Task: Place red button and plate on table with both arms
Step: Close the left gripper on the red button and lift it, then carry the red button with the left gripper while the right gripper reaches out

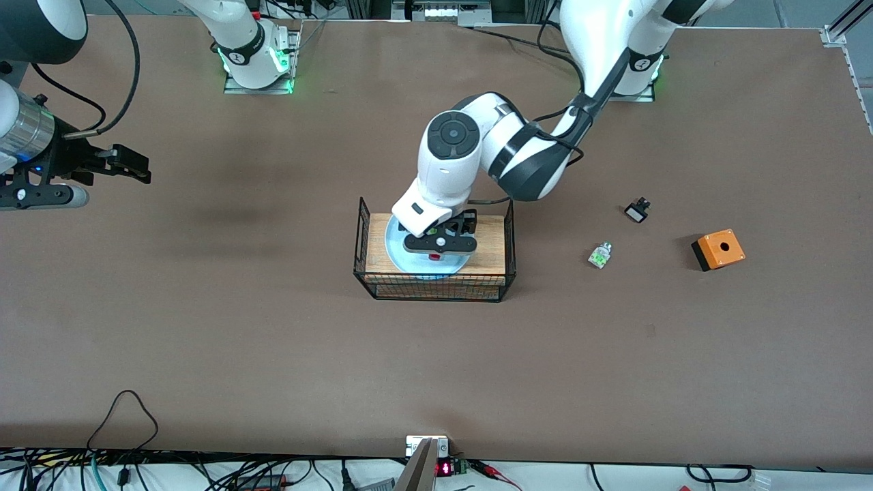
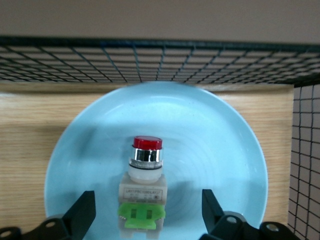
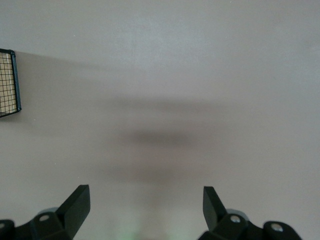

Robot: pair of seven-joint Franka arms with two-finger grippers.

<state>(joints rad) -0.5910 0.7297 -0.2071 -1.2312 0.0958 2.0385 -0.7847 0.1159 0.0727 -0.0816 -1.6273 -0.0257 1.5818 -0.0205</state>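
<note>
The pale blue plate (image 1: pixel 396 249) lies on the wooden board inside the wire basket (image 1: pixel 434 287) at the middle of the table (image 1: pixel 273 327). The red button (image 1: pixel 435 257) lies on the plate. In the left wrist view the red button (image 2: pixel 145 186) shows its red cap, whitish body and green end at the middle of the plate (image 2: pixel 215 145). My left gripper (image 1: pixel 438 248) is low over the plate, open, and its fingers (image 2: pixel 84 209) stand apart on either side of the button without touching it (image 2: pixel 148 206). My right gripper (image 1: pixel 134 166) is open and empty (image 3: pixel 145 201), up over bare table at the right arm's end.
A white-green part without a red cap (image 1: pixel 599 255), a small black part (image 1: pixel 637 210) and an orange box with a round hole (image 1: pixel 718 249) lie on the table toward the left arm's end. The basket's mesh walls (image 2: pixel 150 62) rise round the plate; its corner shows in the right wrist view (image 3: pixel 9 82).
</note>
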